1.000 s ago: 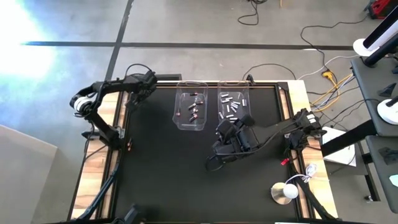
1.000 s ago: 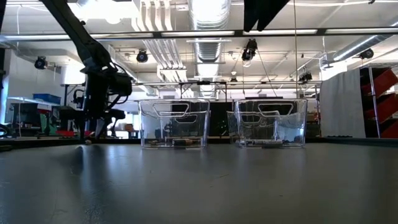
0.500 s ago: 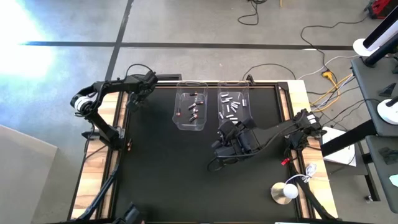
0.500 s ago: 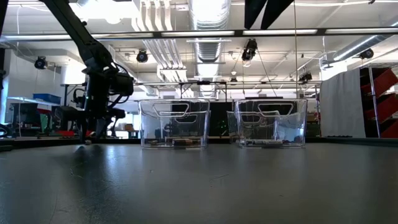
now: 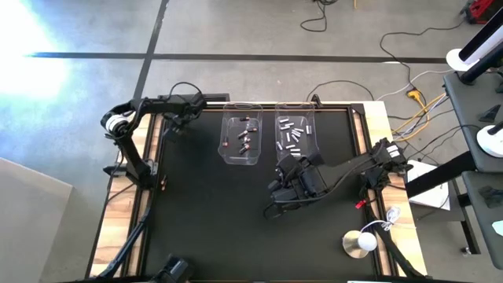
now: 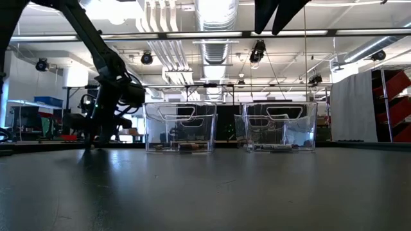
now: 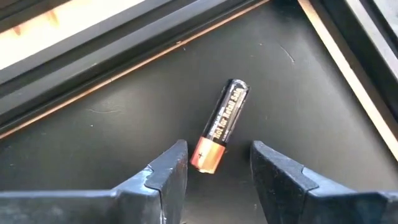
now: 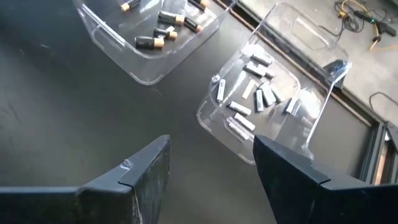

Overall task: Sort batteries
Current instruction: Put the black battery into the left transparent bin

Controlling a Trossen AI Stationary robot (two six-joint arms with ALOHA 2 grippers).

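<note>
battery (image 7: 220, 126): dark cylinder, copper end, lying on matte black mat (image 7: 112, 130)
left gripper (image 7: 217, 168): fingers apart, straddling battery's copper end, not clamped
right gripper (image 8: 211, 165): spread, empty, near clear plastic bins (image 8: 261, 93)

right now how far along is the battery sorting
Nearly done, it seems: dark copper-ended batteries lie in one clear bin, silvery ones in the other bin. In hand: the left gripper straddles one loose dark battery lying near the table's edge, not gripped. The right gripper hovers, open and empty.
</note>
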